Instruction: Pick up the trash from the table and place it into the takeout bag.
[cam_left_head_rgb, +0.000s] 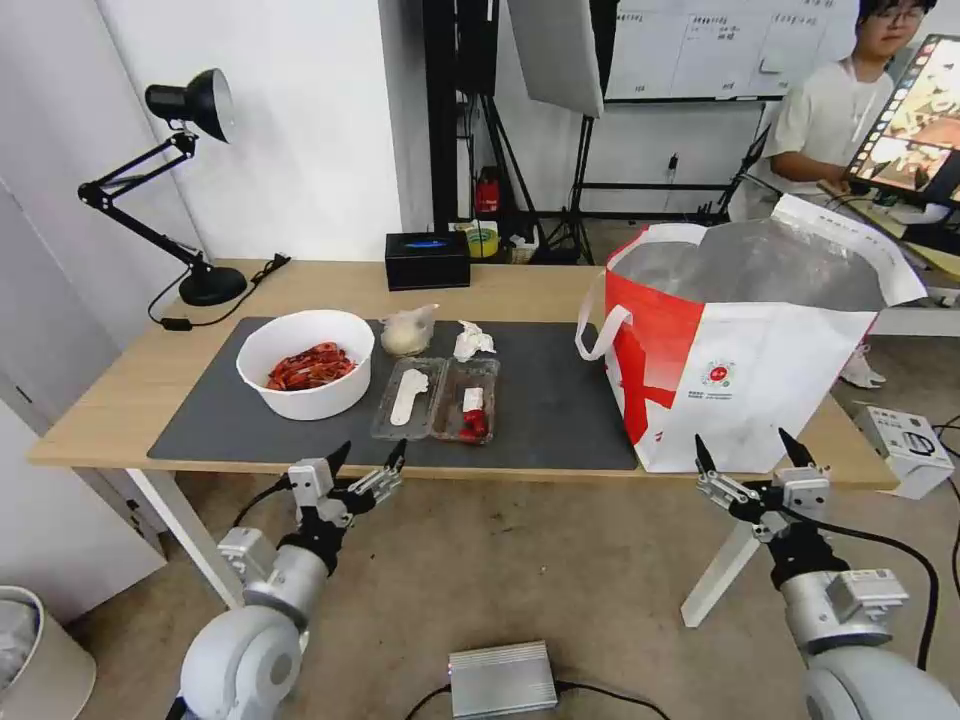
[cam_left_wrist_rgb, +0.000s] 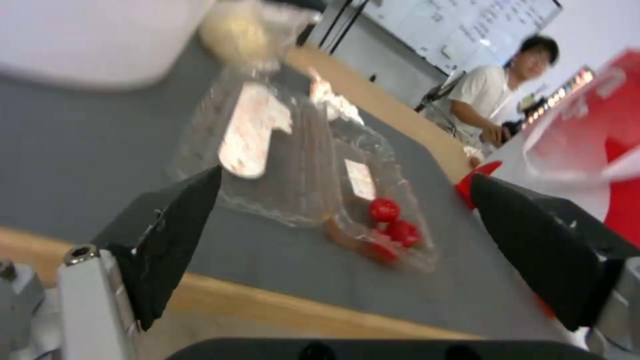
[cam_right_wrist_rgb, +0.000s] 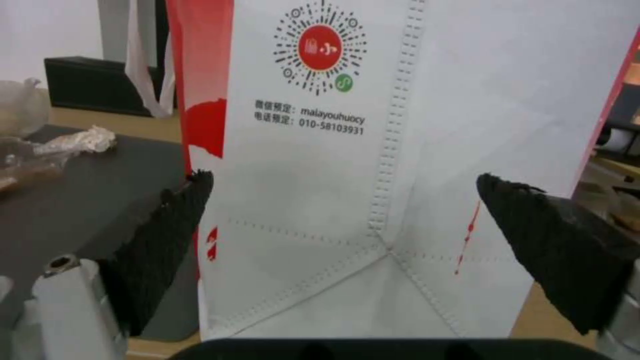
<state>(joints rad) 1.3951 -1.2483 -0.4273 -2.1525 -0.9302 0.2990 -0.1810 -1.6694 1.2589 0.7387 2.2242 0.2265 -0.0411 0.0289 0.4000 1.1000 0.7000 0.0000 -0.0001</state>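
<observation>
Left tool (cam_left_head_rgb: 367, 455) spread wide, empty, just short of the clamshell tray (cam_left_head_rgb: 437, 398) on the counter (cam_left_head_rgb: 110, 400), right tool (cam_left_head_rgb: 750, 449) likewise released before the takeout bag (cam_left_head_rgb: 745, 375)

Light-wood table (cam_left_head_rgb: 120, 400), grey mat (cam_left_head_rgb: 560, 400), lamp (cam_left_head_rgb: 205, 285)

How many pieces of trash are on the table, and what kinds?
White bowl of red shells: 1
Clear plastic tray: 1
Crumpled tissue: 1
Small clear bag: 1
Total: 4 pieces of trash, all on the table, none yet in the takeout bag.
</observation>
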